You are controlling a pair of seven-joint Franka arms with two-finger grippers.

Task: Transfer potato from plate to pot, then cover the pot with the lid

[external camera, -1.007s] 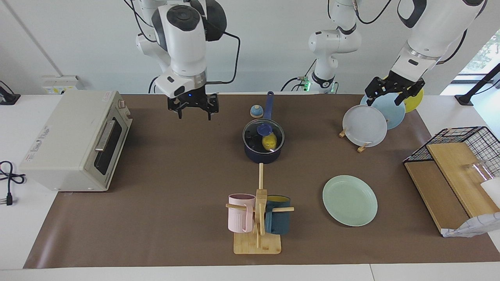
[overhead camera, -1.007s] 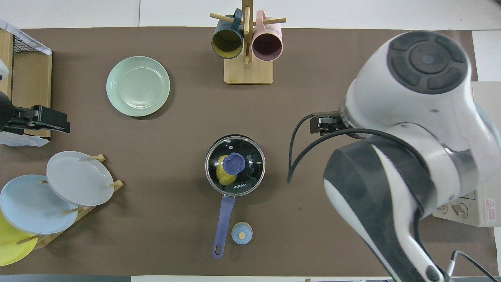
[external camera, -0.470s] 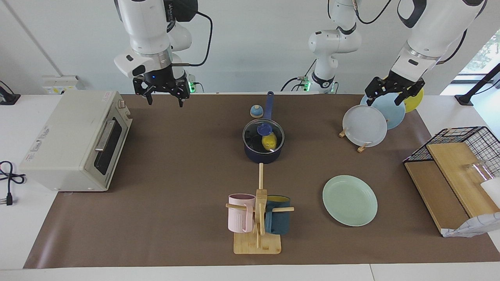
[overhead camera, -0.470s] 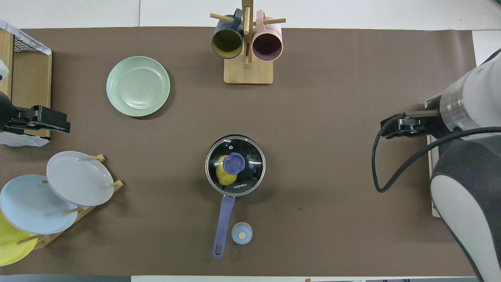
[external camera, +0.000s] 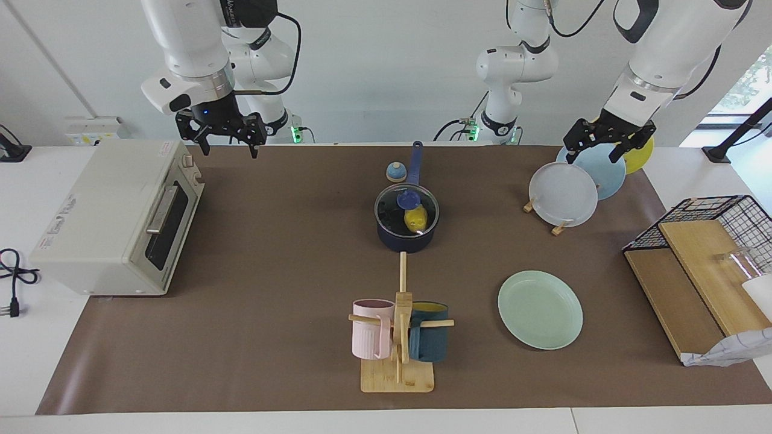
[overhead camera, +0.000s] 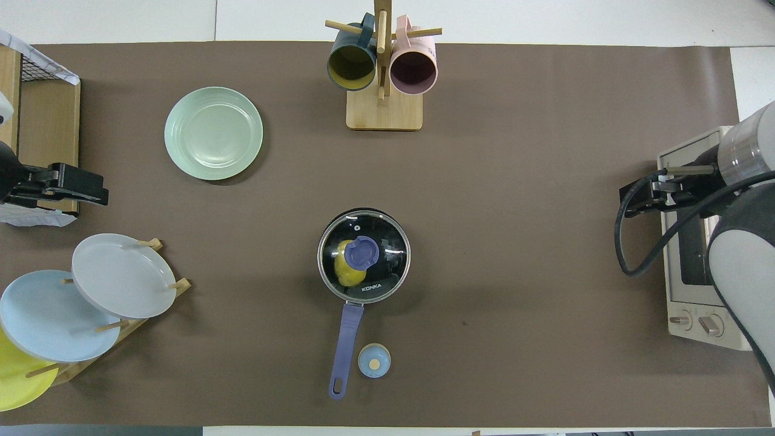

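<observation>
**Where everything sits on the table**

The pot [external camera: 406,232] stands at frame centre in the facing view, the lid [external camera: 406,209] on it and the potato [external camera: 415,217] inside. The plate [external camera: 540,309] lies at lower right, the mug stand [external camera: 397,340] at lower centre, the toaster oven [external camera: 114,217] at left, the plate rack [external camera: 564,190] at upper right.

Right gripper [external camera: 224,142] raised, fingers spread, left gripper [external camera: 608,146] raised, fingers spread, both empty
</observation>
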